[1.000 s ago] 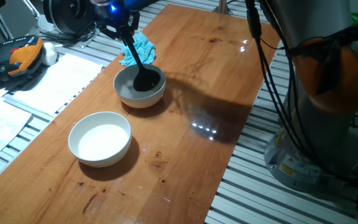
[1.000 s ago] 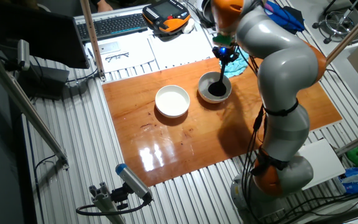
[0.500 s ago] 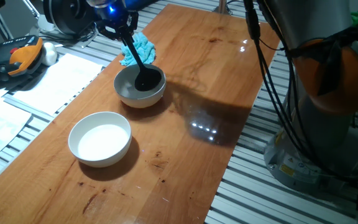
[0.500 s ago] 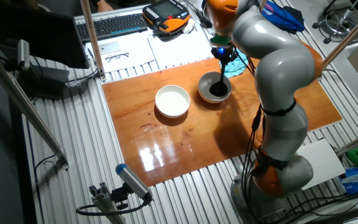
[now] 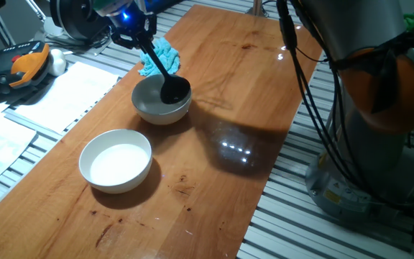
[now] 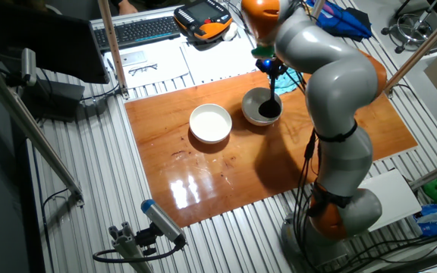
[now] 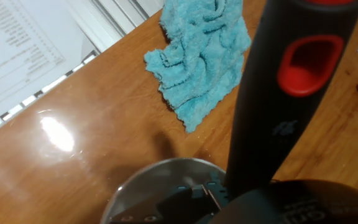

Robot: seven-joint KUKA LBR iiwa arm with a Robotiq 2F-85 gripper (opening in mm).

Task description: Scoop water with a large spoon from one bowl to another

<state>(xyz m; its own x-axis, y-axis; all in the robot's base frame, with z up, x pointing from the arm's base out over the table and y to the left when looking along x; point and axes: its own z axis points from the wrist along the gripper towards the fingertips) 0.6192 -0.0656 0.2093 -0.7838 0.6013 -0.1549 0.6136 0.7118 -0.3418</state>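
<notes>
Black plastic is clamped in the pincer (image 5: 136, 36): the large spoon (image 5: 165, 75), whose scoop is still inside the grey bowl (image 5: 149, 108), apparently loaded with water, ready for carrying toward the white bowl (image 5: 115, 160) nearer the tabletop's (image 5: 221, 101) edge.

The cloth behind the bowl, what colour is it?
The cloth is light blue, clearest in the hand view.

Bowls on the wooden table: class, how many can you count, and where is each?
2. The grey bowl sits by the blue cloth, with the large spoon in it; the white bowl stands apart, nearer the table's other end. None seems hidden.
</notes>
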